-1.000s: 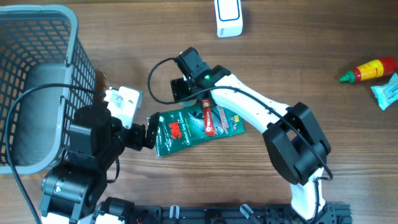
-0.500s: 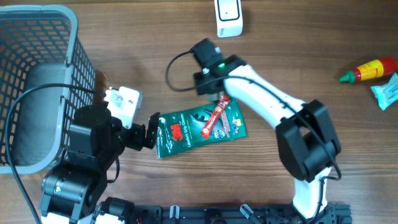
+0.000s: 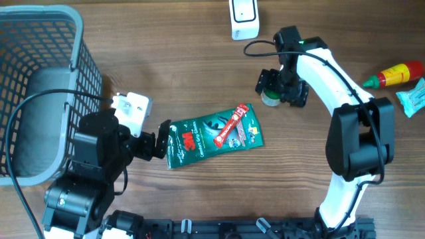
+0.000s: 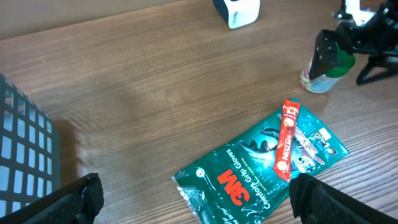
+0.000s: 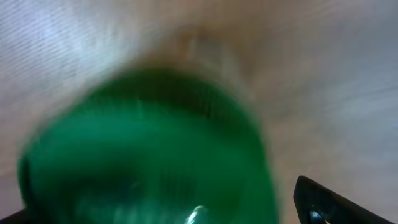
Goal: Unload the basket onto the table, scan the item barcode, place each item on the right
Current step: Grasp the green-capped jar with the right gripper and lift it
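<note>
A small clear bottle with a green cap (image 3: 269,99) stands upright on the table, right of centre. My right gripper (image 3: 280,89) hovers over it, open, fingers on either side of the cap. In the right wrist view the blurred green cap (image 5: 149,155) fills the frame, with a gap to the right finger (image 5: 318,200). A green 3M glove packet (image 3: 199,139) lies flat mid-table with a red stick pack (image 3: 232,126) on it. My left gripper (image 3: 161,141) is open and empty at the packet's left edge (image 4: 249,180). The white scanner (image 3: 244,18) sits at the far edge.
A grey wire basket (image 3: 40,40) fills the left side beside my left arm. A red sauce bottle (image 3: 397,74) and a blue wrapper (image 3: 412,99) lie at the far right. The right arm's cable (image 3: 262,45) loops near the scanner.
My right gripper travelled from above the glove packet to the right, carrying the green-capped bottle, set it down and opened. The left arm and the packet stayed put.
</note>
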Motion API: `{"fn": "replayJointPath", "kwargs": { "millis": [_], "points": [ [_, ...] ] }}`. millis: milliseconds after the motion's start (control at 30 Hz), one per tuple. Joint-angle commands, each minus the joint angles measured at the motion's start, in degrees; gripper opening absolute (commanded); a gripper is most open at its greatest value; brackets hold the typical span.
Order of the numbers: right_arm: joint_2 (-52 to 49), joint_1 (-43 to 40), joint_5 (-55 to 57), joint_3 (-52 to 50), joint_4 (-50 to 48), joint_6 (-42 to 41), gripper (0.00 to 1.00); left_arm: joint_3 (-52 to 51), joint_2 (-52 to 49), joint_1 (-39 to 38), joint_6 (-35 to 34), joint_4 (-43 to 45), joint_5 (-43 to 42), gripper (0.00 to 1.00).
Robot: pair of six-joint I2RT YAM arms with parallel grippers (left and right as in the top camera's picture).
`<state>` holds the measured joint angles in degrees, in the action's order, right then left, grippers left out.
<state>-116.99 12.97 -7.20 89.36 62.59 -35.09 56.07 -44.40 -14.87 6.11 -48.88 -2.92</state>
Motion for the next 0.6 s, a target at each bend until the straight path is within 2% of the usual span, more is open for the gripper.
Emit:
{"fn": "replayJointPath", "kwargs": {
  "millis": [0,67,133,167,233,367,467,567],
  "points": [
    [0.87,0.13,-16.92,-0.33,1.29,-8.11,1.00,-0.07,0.11,0.26,-0.39,0.13,-0.48,1.00],
    [1.40,0.13,-19.76,-0.33,1.53,-7.82,1.00,-0.07,0.11,0.26,-0.39,0.13,-0.48,1.00],
    [2.71,0.13,-14.99,-0.33,1.81,-8.66,1.00,-0.07,0.11,0.26,-0.39,0.13,-0.48,1.00],
    [4.07,0.13,-9.49,-0.33,3.58,-13.62,1.00,-0.07,0.11,0.26,-0.39,0.13,-0.48,1.00],
    [5.42,0.13,-5.57,-0.33,4.59,-21.77,1.00,-0.07,0.11,0.26,-0.39,0.13,-0.48,1.00],
    [6.43,0.13,-10.84,-0.35,0.59,-42.12,1.00,-0.07,0.11,0.26,-0.39,0.13,-0.48,1.00],
    [6.40,0.13,-9.97,-0.35,-4.55,-45.31,1.00,-0.07,0.11,0.26,-0.39,0.13,-0.48,1.00],
    [6.19,0.13,-1.38,-0.35,-4.68,-56.76,1.00,-0.07,0.11,0.26,-0.39,0.13,-0.48,1.00]
  ]
}}
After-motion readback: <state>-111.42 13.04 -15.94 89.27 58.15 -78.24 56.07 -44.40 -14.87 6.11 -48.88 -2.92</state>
